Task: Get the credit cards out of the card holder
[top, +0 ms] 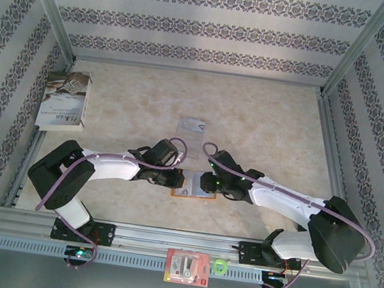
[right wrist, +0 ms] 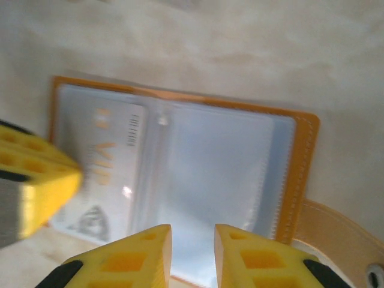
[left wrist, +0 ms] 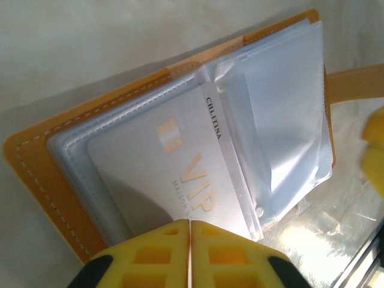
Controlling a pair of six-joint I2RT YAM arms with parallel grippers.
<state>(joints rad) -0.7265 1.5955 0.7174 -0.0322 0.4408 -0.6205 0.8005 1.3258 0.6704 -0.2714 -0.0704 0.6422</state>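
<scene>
Stitching (left wrist: 43,195) rims orange card holder (left wrist: 66,198) holding glossy card (left wrist: 150,174).

Patterned walls (top: 194,26) close three sides, pale paper banded with dark floral ornament. Bare metal posts (top: 48,5) stand in the back corners. The counter (top: 267,119) is beige, marbled and softly lit, with a grey metal rail (top: 143,236) along its near edge.

Open card holder (left wrist: 42,180), VIP card (left wrist: 150,174) inside
</scene>
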